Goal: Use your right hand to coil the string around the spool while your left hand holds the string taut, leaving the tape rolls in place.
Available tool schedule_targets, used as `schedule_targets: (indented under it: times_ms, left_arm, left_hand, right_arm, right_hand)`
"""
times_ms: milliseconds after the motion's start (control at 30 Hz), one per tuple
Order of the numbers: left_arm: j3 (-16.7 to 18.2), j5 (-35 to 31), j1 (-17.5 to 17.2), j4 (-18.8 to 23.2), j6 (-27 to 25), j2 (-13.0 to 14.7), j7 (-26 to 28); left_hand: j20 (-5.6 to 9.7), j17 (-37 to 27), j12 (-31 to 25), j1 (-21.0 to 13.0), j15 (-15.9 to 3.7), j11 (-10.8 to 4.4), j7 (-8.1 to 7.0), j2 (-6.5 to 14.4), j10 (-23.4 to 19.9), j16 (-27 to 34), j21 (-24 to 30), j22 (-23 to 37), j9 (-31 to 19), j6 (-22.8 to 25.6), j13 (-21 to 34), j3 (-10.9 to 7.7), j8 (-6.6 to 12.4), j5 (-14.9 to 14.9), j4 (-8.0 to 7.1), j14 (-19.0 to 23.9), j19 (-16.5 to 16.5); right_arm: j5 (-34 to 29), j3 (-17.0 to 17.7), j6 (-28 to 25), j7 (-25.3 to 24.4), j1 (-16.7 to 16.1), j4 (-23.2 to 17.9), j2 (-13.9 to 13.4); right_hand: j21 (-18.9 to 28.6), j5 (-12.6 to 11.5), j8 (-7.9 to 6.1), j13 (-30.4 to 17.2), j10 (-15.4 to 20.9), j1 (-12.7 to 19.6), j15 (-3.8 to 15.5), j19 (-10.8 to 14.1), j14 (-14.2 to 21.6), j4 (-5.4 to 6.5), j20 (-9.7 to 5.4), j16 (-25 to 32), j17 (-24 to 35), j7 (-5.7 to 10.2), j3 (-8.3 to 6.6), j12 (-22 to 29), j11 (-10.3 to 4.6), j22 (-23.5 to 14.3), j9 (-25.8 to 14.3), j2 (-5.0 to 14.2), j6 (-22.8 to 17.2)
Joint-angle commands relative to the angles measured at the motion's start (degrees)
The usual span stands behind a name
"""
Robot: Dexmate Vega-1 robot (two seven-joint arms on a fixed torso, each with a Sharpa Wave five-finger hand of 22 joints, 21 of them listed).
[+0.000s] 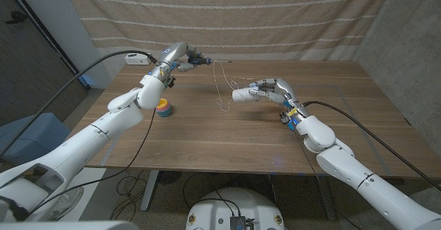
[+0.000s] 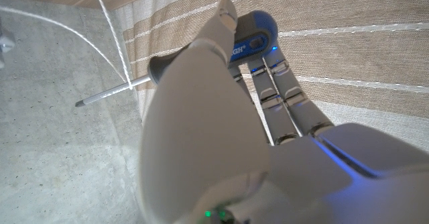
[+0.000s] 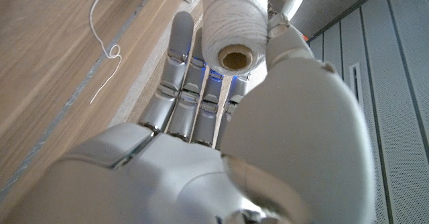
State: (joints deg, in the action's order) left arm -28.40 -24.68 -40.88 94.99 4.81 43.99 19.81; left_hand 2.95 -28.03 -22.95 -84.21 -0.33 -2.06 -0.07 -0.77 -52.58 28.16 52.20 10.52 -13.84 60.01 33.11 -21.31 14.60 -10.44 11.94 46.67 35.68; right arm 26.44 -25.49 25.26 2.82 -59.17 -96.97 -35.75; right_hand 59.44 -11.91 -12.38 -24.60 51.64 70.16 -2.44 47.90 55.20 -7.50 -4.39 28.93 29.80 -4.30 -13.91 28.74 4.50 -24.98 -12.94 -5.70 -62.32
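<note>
The right hand (image 1: 270,91) grips a cylindrical spool wound with white string (image 1: 242,95), held level above the wooden table (image 1: 241,137). From the spool a thin white string (image 1: 220,85) loops down to the tabletop and rises to a slim metal-tipped tool (image 1: 200,61) that the left hand (image 1: 176,56) clasps, above the table's far edge. A stack of coloured tape rolls (image 1: 163,108) sits on the table below the left forearm. The coiling looks under way, but the string hangs slack; next, I judge, the left hand should keep still while the right moves the spool.
</note>
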Motion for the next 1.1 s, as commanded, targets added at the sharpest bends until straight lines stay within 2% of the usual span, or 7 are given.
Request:
schedule_targets:
  times_ms: [33,233,633,833,933,1100]
  left_arm:
    - [-1.7,-1.8,0.9,0.3,-2.9,-0.2,-0.4]
    - [-2.6,-2.6,1.4,0.1,-4.0,-0.3,-0.8]
    - [-4.9,-3.7,3.0,-1.0,-3.8,-0.4,-2.6]
    - [-5.6,-3.7,3.5,-1.5,-3.6,-0.4,-3.8]
    - [-5.8,-3.4,3.7,-1.9,-2.9,-0.3,-4.2]
    - [-6.0,-3.2,4.0,-2.0,-1.8,0.3,-5.3]
  left_hand:
    - [7.14,-9.1,-0.1,-5.1,-7.93,-0.07,4.6,5.8,-0.7,0.3,12.1,0.1,0.0,5.0,4.4,-2.79,0.21,-0.2,-2.35,7.4,0.0]
    - [7.21,-9.1,0.2,-5.1,-7.9,-0.21,4.66,5.7,-0.6,0.2,12.4,0.0,-0.1,5.1,4.5,-2.92,0.13,-0.3,-2.3,7.5,-0.1]
    - [7.25,-9.3,0.4,-4.9,-7.89,-0.26,4.56,5.7,-0.8,0.0,12.8,0.0,-0.1,5.2,4.7,-3.1,-0.01,-0.3,-2.33,7.5,-0.2]
    - [7.27,-9.4,0.6,-4.9,-7.94,-0.19,4.64,5.6,-0.9,0.0,12.9,0.0,-0.2,5.2,4.7,-3.19,-0.12,-0.3,-2.3,7.5,-0.3]
    - [7.28,-9.5,0.7,-4.9,-7.94,-0.23,4.64,5.6,-0.9,0.0,13.0,0.0,-0.2,5.3,4.7,-3.22,-0.12,-0.3,-2.31,7.4,-0.3]
    - [7.29,-9.5,0.8,-4.8,-7.94,-0.25,4.56,5.7,-1.0,-0.1,13.1,-0.1,-0.2,5.3,4.7,-3.29,-0.19,-0.3,-2.34,7.5,-0.4]
  right_arm:
    - [14.2,-1.9,4.2,18.4,4.1,3.1,1.9]
    - [20.3,-2.6,3.2,26.3,6.4,5.3,3.7]
    - [28.4,-2.0,1.1,36.1,10.0,8.9,8.9]
    - [29.1,-1.5,1.1,37.6,11.7,10.4,11.6]
    - [28.3,-1.1,2.0,36.2,12.1,10.6,13.0]
    - [24.1,-0.3,4.2,28.2,11.5,10.1,15.4]
  right_hand:
    - [0.5,-0.3,0.06,-0.3,0.0,13.9,15.09,-1.9,11.0,0.1,-7.46,0.0,17.2,0.02,0.1,-0.1,-0.39,0.0,-0.1,13.58,0.1]
    - [0.9,-0.3,0.1,-0.4,0.1,14.0,15.12,-2.1,11.0,0.11,-7.45,-0.2,17.5,0.02,0.12,-0.2,-0.16,0.2,-0.2,13.62,0.1]
    - [1.7,-0.2,0.17,-0.6,0.1,14.0,15.12,-2.5,11.1,0.16,-7.44,-0.5,17.8,0.05,0.2,-0.3,-0.05,0.5,-0.3,13.68,0.2]
    - [2.1,-0.2,0.16,-0.7,0.1,14.0,15.11,-2.6,11.2,0.18,-7.43,-0.6,18.0,0.18,0.23,-0.3,-0.32,0.7,-0.3,13.7,0.1]
    - [2.3,-0.1,0.18,-0.6,0.1,14.0,15.13,-2.7,11.2,0.19,-7.42,-0.7,18.1,0.12,0.26,-0.4,-0.24,0.8,-0.3,13.69,0.1]
    - [2.6,-0.1,0.17,-0.6,0.2,14.0,15.12,-2.9,11.3,0.2,-7.42,-0.8,18.2,0.12,0.29,-0.4,-0.24,1.0,-0.3,13.69,0.1]
